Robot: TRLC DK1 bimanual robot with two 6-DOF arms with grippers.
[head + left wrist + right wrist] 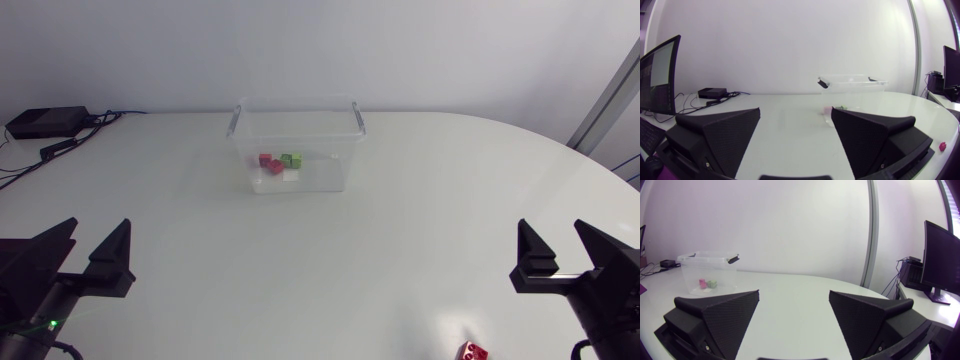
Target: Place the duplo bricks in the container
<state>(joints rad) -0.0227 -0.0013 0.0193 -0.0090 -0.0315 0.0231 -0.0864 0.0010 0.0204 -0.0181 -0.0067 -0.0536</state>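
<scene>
Head view looks down on the clear container [320, 175] standing at the far middle of the white counter [400, 250], where either arm could reach it. Red and green bricks already lie close together on its floor, so most of the task appears done. One stray red brick [472, 351] sits at the counter's near edge, well apart from the container and just beside the right gripper [552, 240], which makes that arm the likely one to fetch it. The right gripper is spread wide and holds nothing, as is the left gripper [97, 238] at the opposite near corner. Both are pulled back and away from the container, probably to leave the middle free and stay ready for a pick. From the left wrist view the stray brick shows as a small reddish spot far off to the side of the fingers, beyond easy reach of that arm.
</scene>
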